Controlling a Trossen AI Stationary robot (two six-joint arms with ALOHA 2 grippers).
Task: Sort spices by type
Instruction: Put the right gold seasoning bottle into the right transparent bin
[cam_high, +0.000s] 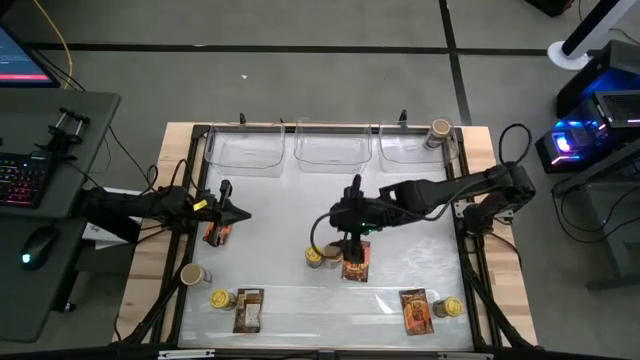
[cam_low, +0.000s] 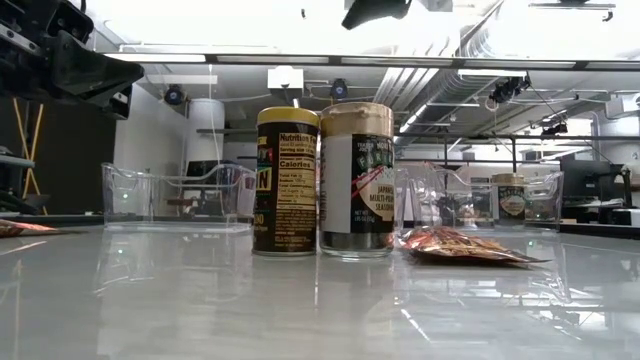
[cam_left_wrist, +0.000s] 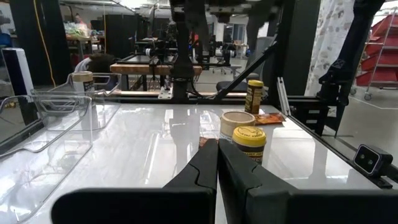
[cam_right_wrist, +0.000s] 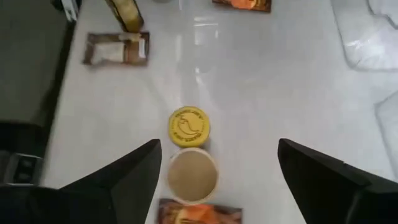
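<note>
Three clear bins (cam_high: 325, 148) lined the counter's (cam_high: 280, 225) far edge; the right bin (cam_high: 415, 148) held one tan-lidded jar (cam_high: 439, 129). The right gripper (cam_high: 352, 228), jaws apart, hung above a yellow-lidded jar (cam_high: 314, 257) and tan-lidded jar (cam_high: 332, 252) mid-counter. The left gripper (cam_high: 238, 213) hovered, jaws together.

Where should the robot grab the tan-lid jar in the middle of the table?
Grab the tan-lidded jar around its round sides, just under the lid, coming straight down. It stands upright, and the open right gripper hangs right above it. The yellow-lidded jar and a packet crowd two sides, so the fingers should go on the free sides.
</note>
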